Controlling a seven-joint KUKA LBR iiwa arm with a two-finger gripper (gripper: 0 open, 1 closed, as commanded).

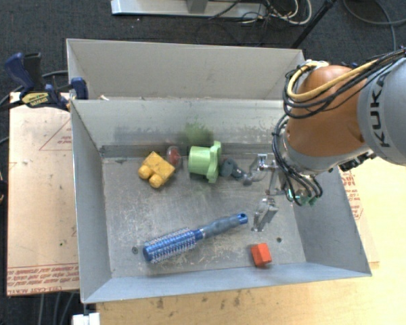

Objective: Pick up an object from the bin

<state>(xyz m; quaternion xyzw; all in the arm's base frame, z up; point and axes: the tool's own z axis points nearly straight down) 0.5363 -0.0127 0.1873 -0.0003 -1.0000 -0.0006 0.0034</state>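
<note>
My jaws hang released and empty in the bin (176, 73); I count one blue brush (189, 237), one orange block (260, 254), one yellow toy (155, 169), one green cup (204, 161).

One word is found on the grey arm (396, 90) of the robot, at the right side of the view. It is printed in big black letters (378, 119) on the grey shell, just beside the orange cover (325, 110). The letters K, U and K can be read. The word is turned on its side, so the letters are stacked one over the other. What comes after these three letters cannot be made out.
</note>
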